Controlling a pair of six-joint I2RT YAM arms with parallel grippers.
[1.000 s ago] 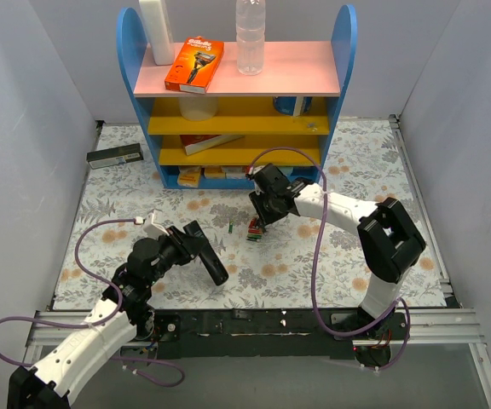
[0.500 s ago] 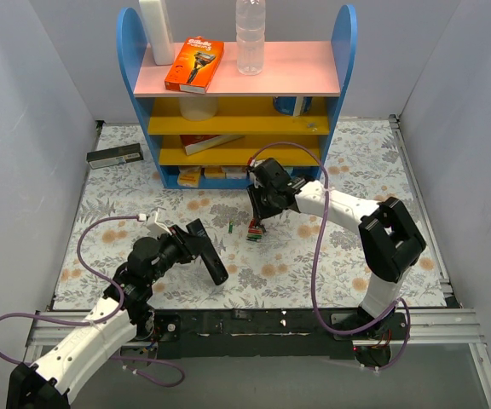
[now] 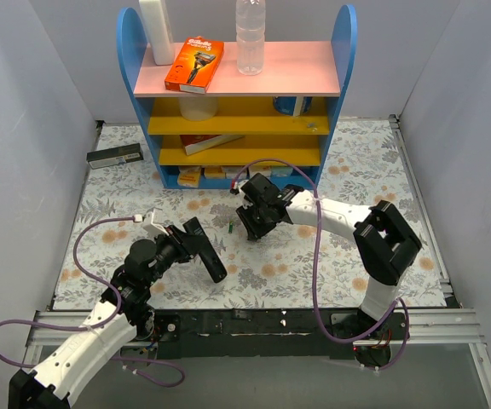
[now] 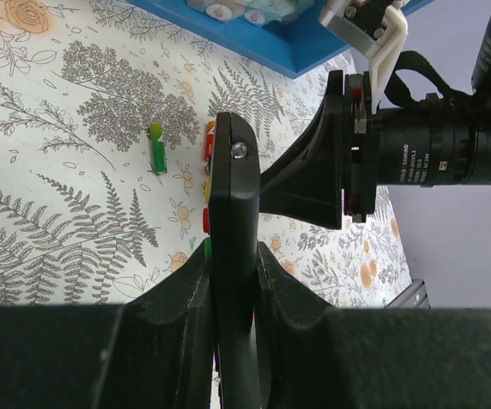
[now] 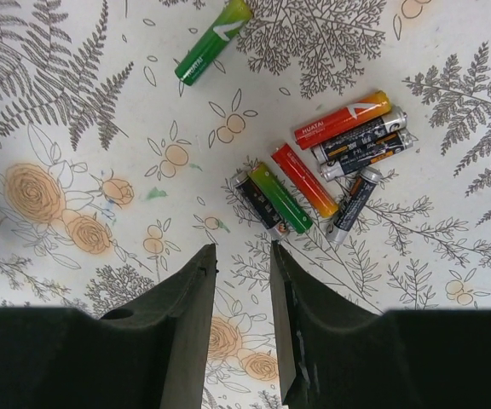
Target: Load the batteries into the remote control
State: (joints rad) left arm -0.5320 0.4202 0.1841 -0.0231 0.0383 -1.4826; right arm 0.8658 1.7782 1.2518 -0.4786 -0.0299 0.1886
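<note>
The slim black remote control (image 3: 206, 251) is lifted off the floral table, with my left gripper (image 3: 187, 240) shut on it; the left wrist view shows the remote control (image 4: 233, 187) edge-on, clamped between the jaws of that gripper (image 4: 233, 256). Several batteries (image 5: 331, 162), red, green and dark, lie in a loose cluster on the mat. One thin green battery (image 5: 213, 40) lies apart, also visible from above (image 3: 229, 227). My right gripper (image 5: 243, 249) hovers open just short of the cluster with nothing between its fingers. From above, the right gripper (image 3: 254, 223) covers the cluster.
A blue shelf unit (image 3: 131, 51) stands at the back, carrying an orange box (image 3: 193, 65) and a clear bottle (image 3: 250, 34). A dark flat box with a pale label (image 3: 115, 155) lies at the far left. The shelf's blue base (image 4: 271, 43) is close behind the batteries.
My right gripper has moved left and nearer over the battery cluster, which now hides beneath it from above. The left gripper with the remote has barely shifted.
</note>
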